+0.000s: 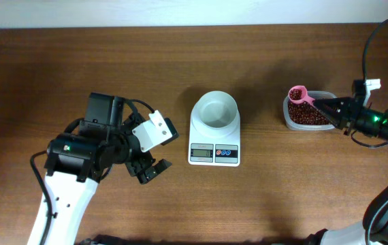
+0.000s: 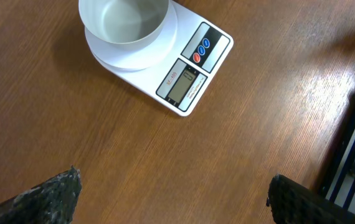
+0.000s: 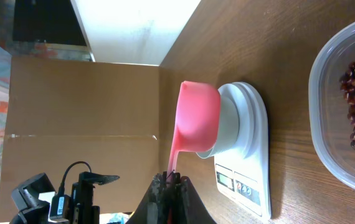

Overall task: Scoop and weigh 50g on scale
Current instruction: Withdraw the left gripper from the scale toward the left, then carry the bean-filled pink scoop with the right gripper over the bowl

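We look down on a brown wooden desk [image 1: 112, 61]. At its middle sits a white scale [image 1: 214, 152] with a grey display and red and blue buttons, and a round white bowl [image 1: 215, 110] rests on top of it. The bowl is empty.

Well to the right stands a clear plastic tub [image 1: 284, 117] of dark red-brown beans [image 1: 310, 116].

The right fingers [image 3: 171, 202] are closed on the handle of a pink scoop [image 1: 297, 94]. Its cup hangs over the tub's far left corner. It carries beans.

The left fingers [image 2: 43, 196] are spread wide and hold nothing. They hover over bare desk, to the left of the scale and nearer the front edge, apart from it.
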